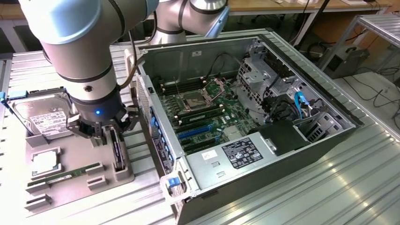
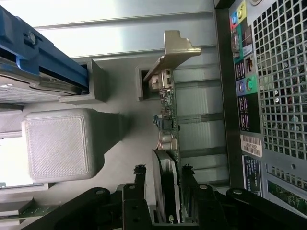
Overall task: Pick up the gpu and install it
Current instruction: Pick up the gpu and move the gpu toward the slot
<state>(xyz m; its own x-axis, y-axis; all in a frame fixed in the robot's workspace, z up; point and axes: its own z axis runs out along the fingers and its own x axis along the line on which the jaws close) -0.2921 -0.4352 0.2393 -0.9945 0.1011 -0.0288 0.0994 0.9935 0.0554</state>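
On the exterior view's left, a hard drive is standing in the grey parts tray on the desk, with a processor and a green memory stick lying nearer the camera. Just to their right, the claw is reaching down over the gpu, which is standing on edge in its tray slot and is not yet lifted. In the wrist view the claw is straddling the gpu at a narrow setting. A slim gap is showing beside 1 finger, so it is probably not clamping yet. The pale bracket is pointing away from the claw. Further right, the open computer case is lying on its side, its blue expansion slots showing no card. Judging from this, only the approach is done, while the grasp, the carry and the seating are all left. The arm is hiding part of the tray, the slot is hiding the card's lower edge, and contact on the other finger is hard to make out.
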